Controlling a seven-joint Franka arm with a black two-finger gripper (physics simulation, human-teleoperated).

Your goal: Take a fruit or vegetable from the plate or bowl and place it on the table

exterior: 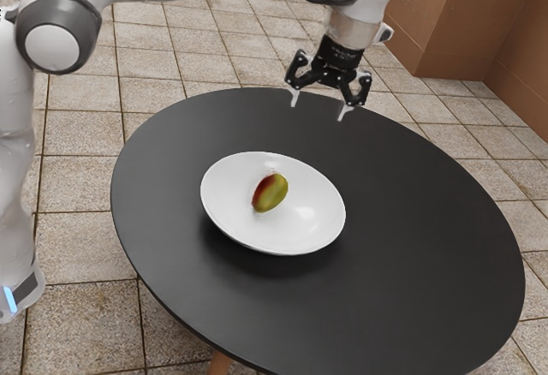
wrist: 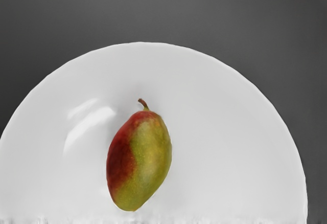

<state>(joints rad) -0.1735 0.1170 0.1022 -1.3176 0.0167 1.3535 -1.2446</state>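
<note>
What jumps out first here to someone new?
The red-and-green mango, the one spot of bright color, lying in the wide white bowl with its stem on. Next, the bowl itself, stark against the round black table. Then the open black gripper, hanging empty above the table.

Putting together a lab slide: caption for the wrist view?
A red-and-green mango with its stem lies in a white bowl on a dark table.

Room abv mango [wrist: 139, 161], bowl rim [wrist: 140, 45] arnd
</note>
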